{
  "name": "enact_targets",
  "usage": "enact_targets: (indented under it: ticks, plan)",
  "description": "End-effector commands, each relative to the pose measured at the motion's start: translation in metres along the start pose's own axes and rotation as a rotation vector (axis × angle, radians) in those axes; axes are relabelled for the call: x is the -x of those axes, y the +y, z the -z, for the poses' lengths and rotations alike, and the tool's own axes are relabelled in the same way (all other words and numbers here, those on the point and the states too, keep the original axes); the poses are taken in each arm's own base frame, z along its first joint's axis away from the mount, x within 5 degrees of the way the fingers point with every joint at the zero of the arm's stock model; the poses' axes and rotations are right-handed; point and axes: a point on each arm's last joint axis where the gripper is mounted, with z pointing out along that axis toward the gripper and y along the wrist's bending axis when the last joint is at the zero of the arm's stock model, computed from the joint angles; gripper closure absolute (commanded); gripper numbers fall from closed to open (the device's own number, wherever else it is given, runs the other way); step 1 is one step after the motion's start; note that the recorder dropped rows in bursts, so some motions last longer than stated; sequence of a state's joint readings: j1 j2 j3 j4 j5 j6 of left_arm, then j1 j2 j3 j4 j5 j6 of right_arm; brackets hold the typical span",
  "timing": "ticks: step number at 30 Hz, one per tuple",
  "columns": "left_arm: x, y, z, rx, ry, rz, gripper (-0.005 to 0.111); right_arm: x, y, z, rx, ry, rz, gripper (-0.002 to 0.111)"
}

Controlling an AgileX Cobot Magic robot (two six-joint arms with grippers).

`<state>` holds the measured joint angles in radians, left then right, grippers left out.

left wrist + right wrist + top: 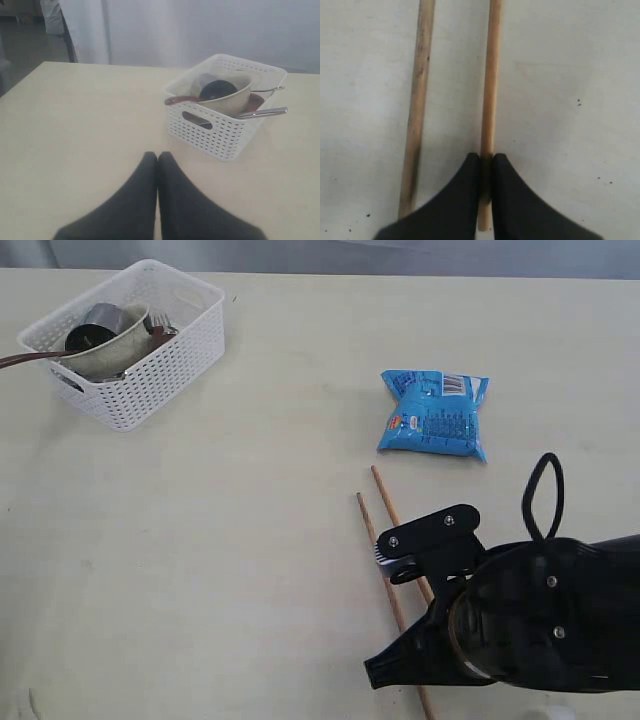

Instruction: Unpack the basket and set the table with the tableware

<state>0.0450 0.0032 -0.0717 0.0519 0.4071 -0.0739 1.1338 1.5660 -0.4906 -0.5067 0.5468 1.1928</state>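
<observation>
The white basket (140, 370) stands at the table's (200, 540) far left corner. It holds the beige bowl (118, 348), the dark cup (92, 332) and the brown-handled utensil (25, 360). Two wooden chopsticks (378, 555) lie side by side on the table under my right arm (530, 625). My right gripper (486, 161) is shut on one chopstick (489, 100) near its end; the other chopstick (416, 110) lies free beside it. My left gripper (157, 156) is shut and empty above bare table, short of the basket (220, 132).
A blue snack bag (435, 415) lies on the table beyond the chopsticks, to the right. Metal utensil handles (262, 112) stick out over the basket's rim. A pale curtain hangs behind the table's far edge.
</observation>
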Motion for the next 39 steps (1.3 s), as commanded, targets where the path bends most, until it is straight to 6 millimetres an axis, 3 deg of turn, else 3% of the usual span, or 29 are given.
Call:
enact_targets:
  ticks: [1, 9, 18, 27, 32, 35, 39]
  plan:
    - [-0.002, 0.0, 0.0, 0.002, 0.001, 0.001, 0.107, -0.001, 0.0, -0.001, -0.001, 0.004, 0.004, 0.108]
    - [-0.002, 0.0, 0.0, 0.002, 0.001, 0.001, 0.107, -0.001, 0.0, -0.001, -0.001, 0.004, -0.014, 0.068]
    - [-0.002, 0.0, 0.0, 0.002, 0.001, 0.001, 0.107, 0.007, 0.0, 0.007, 0.002, -0.061, -0.015, 0.07]
    - [-0.002, 0.0, 0.0, 0.002, 0.001, 0.001, 0.107, 0.041, 0.003, 0.056, 0.032, -0.236, 0.001, 0.07]
    - [-0.002, 0.0, 0.0, 0.002, 0.001, 0.001, 0.107, 0.05, 0.013, 0.066, 0.133, -0.296, 0.028, 0.07]
    - [-0.002, 0.0, 0.0, 0.002, 0.001, 0.001, 0.107, 0.052, 0.019, 0.063, 0.17, -0.303, 0.038, 0.076]
    - [-0.002, 0.0, 0.0, 0.002, 0.001, 0.001, 0.107, 0.051, 0.021, 0.055, 0.145, -0.282, 0.058, 0.094]
